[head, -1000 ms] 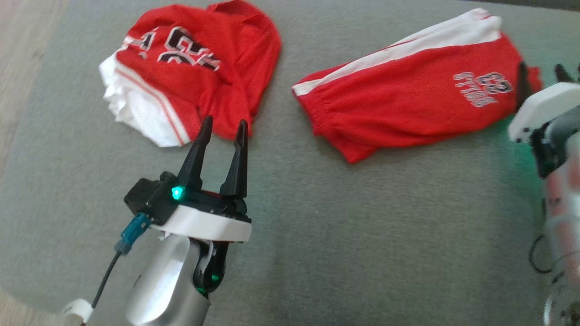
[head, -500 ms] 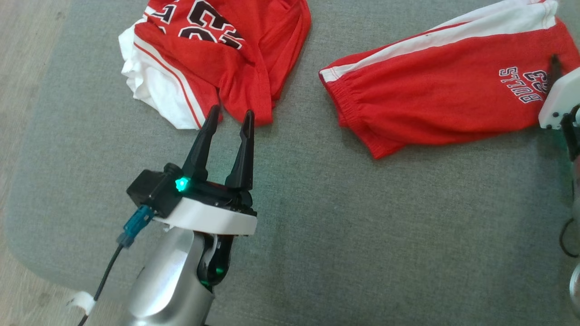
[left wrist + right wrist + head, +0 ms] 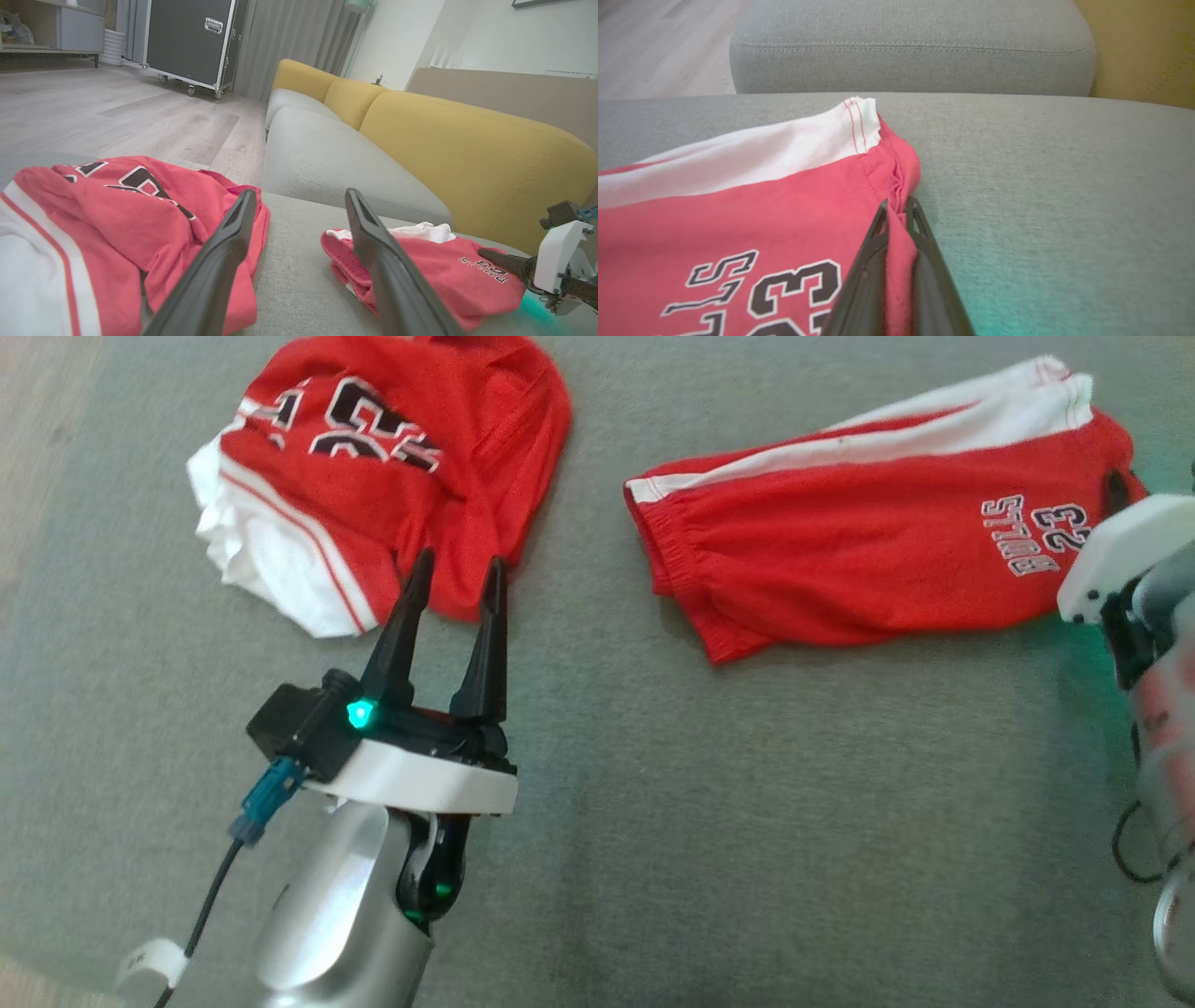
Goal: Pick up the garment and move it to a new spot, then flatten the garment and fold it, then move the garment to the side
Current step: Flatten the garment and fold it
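Red shorts (image 3: pixel 840 569) with a white side stripe and "BULLS 23" print lie on the grey cushion (image 3: pixel 747 821) at the right. My right gripper (image 3: pixel 1118 490) is at their right hem, and in the right wrist view its fingers (image 3: pixel 896 205) are shut on a fold of red cloth (image 3: pixel 784 219). A crumpled red and white jersey (image 3: pixel 373 476) lies at the upper left. My left gripper (image 3: pixel 460 560) stands open just in front of the jersey's near edge, with nothing between its fingers (image 3: pixel 300 196).
In the left wrist view, a second grey seat cushion (image 3: pixel 336 158) with yellow backrests (image 3: pixel 467 154) lies beyond the garments. Wood floor (image 3: pixel 117 112) and a black wheeled case (image 3: pixel 191 42) are to the left. Bare grey cushion spreads in front of both garments.
The head camera has shifted about. The right gripper's fingers stood apart at the shorts' hem a second ago and are now shut on it. The left gripper keeps its place by the jersey.
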Motion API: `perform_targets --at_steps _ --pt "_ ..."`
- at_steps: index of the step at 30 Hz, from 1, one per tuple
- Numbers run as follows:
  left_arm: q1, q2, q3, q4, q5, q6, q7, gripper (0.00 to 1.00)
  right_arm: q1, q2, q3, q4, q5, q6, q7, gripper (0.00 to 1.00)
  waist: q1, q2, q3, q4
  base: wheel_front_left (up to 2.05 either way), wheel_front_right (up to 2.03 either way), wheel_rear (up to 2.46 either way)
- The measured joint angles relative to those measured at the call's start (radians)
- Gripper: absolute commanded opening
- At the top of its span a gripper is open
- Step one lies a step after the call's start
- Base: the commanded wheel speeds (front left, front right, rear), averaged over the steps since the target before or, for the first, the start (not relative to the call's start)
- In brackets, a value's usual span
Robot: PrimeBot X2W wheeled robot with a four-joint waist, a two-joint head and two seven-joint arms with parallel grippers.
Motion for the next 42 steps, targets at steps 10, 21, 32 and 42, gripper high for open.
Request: perform_targets --at_steps 10,21,32,42 --pt "0.067 0.001 0.029 0.01 0.026 -0.001 0.0 1.0 0.129 -0.093 -0.023 0.028 0.123 0.0 -0.072 0.0 -0.0002 0.0 -0.104 -0.097 0.0 0.0 0.0" --pt "0.094 0.001 0.045 0.014 0.043 -0.003 0.0 1.0 0.174 -0.147 -0.069 0.03 0.134 0.0 -0.091 0.0 -0.0001 0.0 -0.14 -0.118 0.0 0.0 0.0" --pt "0.127 0.001 0.071 0.021 0.063 -0.01 0.0 1.0 0.175 -0.035 -0.027 0.028 0.135 0.0 -0.156 0.0 -0.0001 0.0 -0.191 -0.123 0.0 0.0 0.0" --pt "0.139 0.001 0.079 0.022 0.063 -0.01 0.0 1.0 0.15 0.119 0.136 -0.011 0.211 0.0 -0.212 0.0 0.0 0.0 -0.241 -0.134 0.0 0.0 0.0"
